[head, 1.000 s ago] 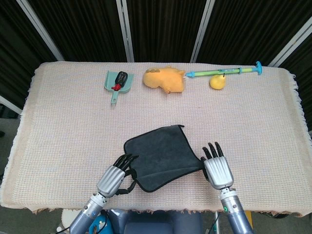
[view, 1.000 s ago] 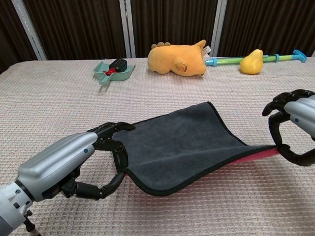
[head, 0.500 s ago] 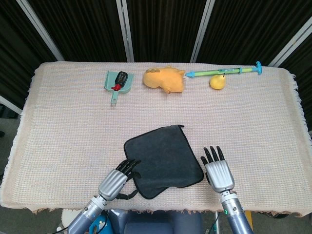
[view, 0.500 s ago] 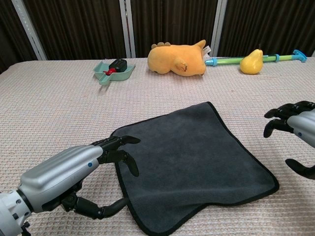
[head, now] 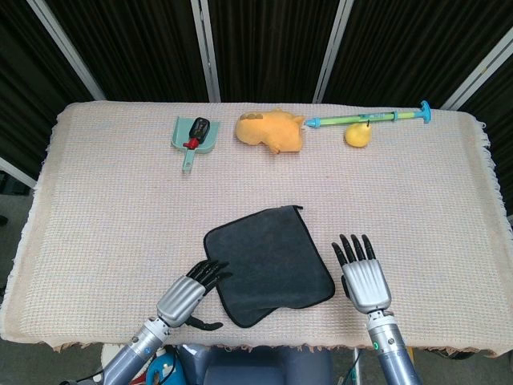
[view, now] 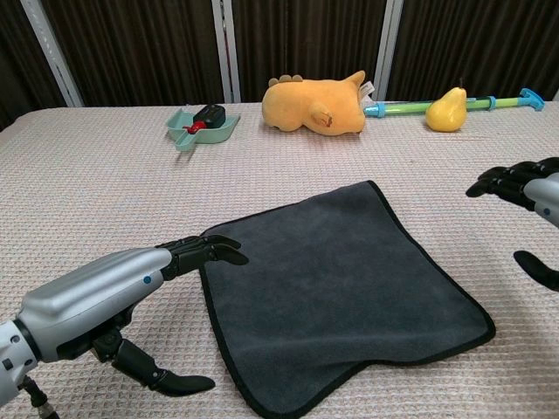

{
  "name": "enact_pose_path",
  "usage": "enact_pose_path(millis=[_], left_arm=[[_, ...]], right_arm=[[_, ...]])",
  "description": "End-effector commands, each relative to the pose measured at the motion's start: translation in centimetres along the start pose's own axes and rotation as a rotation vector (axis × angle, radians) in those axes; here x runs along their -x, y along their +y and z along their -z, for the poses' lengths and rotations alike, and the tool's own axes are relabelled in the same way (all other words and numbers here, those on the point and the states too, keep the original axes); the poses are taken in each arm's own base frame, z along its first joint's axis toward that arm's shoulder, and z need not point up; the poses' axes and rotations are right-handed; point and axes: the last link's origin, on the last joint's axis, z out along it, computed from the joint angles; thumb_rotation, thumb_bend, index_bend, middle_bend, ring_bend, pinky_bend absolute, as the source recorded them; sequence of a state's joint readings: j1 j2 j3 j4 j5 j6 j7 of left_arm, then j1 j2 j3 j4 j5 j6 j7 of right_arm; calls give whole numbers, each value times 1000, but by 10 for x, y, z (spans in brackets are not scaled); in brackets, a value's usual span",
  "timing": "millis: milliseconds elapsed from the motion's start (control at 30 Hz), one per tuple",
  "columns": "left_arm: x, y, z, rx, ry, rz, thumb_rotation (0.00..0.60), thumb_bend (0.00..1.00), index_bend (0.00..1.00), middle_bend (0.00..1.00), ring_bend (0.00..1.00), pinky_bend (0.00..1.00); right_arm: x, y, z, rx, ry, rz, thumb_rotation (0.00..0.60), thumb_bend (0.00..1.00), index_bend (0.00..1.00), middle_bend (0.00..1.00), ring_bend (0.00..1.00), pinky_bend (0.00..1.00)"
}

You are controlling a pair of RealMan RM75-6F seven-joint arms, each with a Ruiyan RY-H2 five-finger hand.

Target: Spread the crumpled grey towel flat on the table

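Chest view: grey towel [view: 336, 275] lay flat on the desk [view: 105, 183].
Handling: soft, limp; best lifted by corners.
Hands: left hand [view: 113, 292] and right hand [view: 533, 196] spread, empty.

No readable text, label, brand, number or sign appears in either view.
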State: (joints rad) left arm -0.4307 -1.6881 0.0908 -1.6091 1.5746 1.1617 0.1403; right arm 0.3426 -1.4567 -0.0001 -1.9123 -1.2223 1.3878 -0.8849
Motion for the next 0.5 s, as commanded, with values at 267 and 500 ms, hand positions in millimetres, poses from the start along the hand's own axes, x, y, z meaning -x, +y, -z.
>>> enact_pose_path(millis=[267, 500], left_arm=[[-37, -4, 16, -49, -20, -42, 600, 105, 49, 33, 0, 63], [-53, 7, 33, 64, -171, -57, 600, 381, 49, 33, 0, 63]], right_arm=[[-4, 3, -2, -6, 10, -20, 600, 546, 114, 76, 0, 36], [-3, 3, -3, -6, 10, -41, 600, 545, 114, 76, 0, 36]])
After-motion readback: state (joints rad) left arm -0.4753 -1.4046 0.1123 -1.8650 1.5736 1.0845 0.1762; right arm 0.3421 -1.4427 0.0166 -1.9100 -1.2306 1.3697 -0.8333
